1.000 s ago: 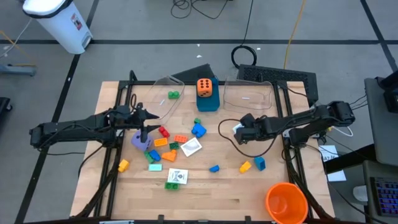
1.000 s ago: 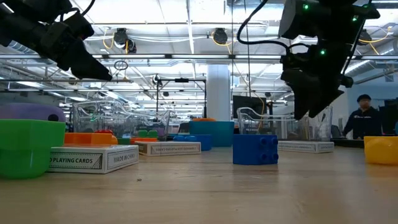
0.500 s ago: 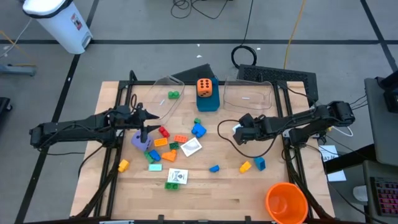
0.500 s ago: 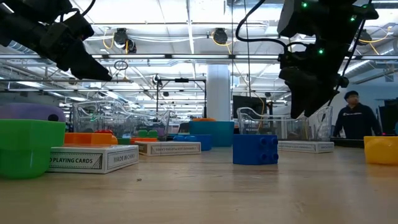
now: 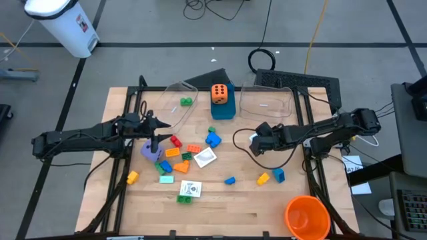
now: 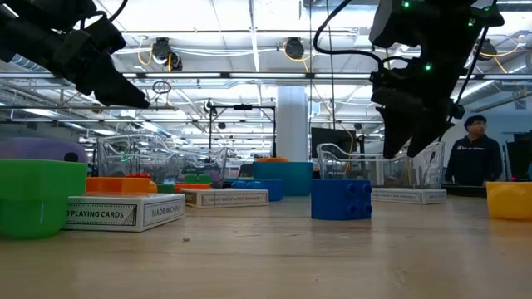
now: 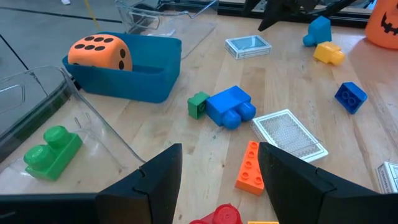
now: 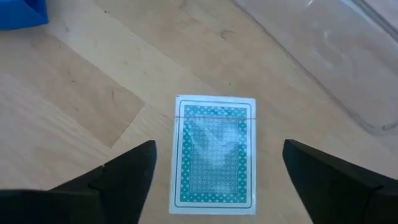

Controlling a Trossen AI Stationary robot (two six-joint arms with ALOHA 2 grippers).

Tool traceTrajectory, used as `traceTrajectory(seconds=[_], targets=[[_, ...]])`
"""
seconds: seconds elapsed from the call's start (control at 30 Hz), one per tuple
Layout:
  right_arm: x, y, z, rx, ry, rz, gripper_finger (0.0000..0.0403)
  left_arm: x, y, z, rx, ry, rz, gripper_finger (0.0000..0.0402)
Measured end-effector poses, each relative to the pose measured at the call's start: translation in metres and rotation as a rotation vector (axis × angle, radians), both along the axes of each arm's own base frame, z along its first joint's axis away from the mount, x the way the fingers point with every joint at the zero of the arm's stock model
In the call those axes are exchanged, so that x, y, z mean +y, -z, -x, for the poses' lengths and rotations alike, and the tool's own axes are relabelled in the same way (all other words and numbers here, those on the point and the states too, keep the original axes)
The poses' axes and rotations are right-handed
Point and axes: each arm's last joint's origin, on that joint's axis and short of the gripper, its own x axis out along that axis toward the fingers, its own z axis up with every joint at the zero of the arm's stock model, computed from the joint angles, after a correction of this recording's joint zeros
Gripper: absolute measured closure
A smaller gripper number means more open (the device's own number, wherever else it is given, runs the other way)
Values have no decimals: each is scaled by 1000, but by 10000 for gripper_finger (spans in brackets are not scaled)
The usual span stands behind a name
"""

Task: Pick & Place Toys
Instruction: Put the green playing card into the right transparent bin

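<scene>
My right gripper [image 8: 214, 177] had just spread its fingers wider than they stood a second earlier, while that arm itself had hardly shifted over the right half of the wooden table [image 5: 220, 217]. Between my two dark fingers lay a small flat card box with a teal patterned back [image 8: 216, 152], flat on the wood and untouched, so I judged this the moment before coming down on it, with nothing yet lifted. Its thinness would leave my fingertips little edge to catch. Just beyond it stood the wall of a clear plastic tub [image 8: 329, 59], close enough that I would have to mind it; toward the table's middle the wood was bare and gave me room. My left gripper [image 7: 217, 180] had not stirred: it hung over the heap of toys on the left, its fingers standing moderately apart and empty. Ahead of it lay a blue round-studded plastic brick [image 7: 229, 107] touching a small green cube [image 7: 198, 104], an orange flat brick [image 7: 250, 168] beside a white patterned card [image 7: 288, 133], and a green brick [image 7: 53, 151] inside the other clear tub [image 7: 43, 99]. The orange dotted die [image 7: 99, 51] sat in a blue plastic box [image 7: 134, 84] at the back. A blue brick [image 5: 278, 175] and a yellow one [image 5: 263, 178] lay near the front right, well apart from the big orange cup [image 5: 307, 217] at the corner. A person [image 6: 474, 154] stood in the room far behind.
</scene>
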Motion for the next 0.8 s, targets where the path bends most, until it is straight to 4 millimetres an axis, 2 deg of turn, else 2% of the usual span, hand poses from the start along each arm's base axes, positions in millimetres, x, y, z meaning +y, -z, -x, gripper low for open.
traceTrajectory(seconds=[0.2,0.6,0.8], targets=[[0,0,-1,-4,-10,-5,7,0,0,0,0,1,-2,188],[1,1,-3,-44,22,-25,7,0,0,0,-1,1,-3,188],[3,18,0,-74,-8,-117,7,0,0,0,-2,1,-3,188]])
